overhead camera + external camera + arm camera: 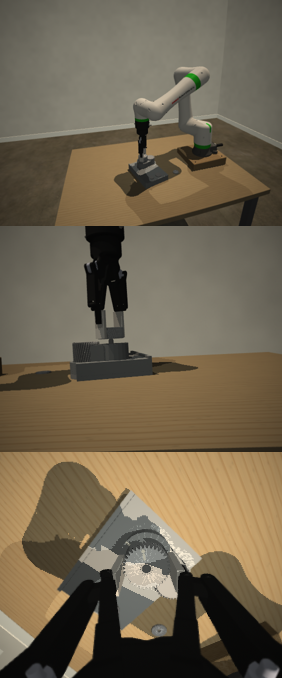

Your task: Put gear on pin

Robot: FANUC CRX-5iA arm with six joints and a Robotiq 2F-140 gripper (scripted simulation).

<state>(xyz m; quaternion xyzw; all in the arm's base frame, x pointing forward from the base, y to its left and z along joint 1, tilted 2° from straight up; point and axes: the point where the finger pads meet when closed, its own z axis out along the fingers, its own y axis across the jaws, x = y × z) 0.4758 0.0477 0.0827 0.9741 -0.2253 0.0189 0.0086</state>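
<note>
Red FANUC lettering is read on the white forearm | gripper is clamped half-wide on the gear, held just above the pin | timing case rests on striped wooden table; grey walls, white baseboard at 12 o'clock

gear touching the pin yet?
Cannot tell. Exterior view: gear in the gripper sits right at the pin tip; no plain gap or contact.
</note>
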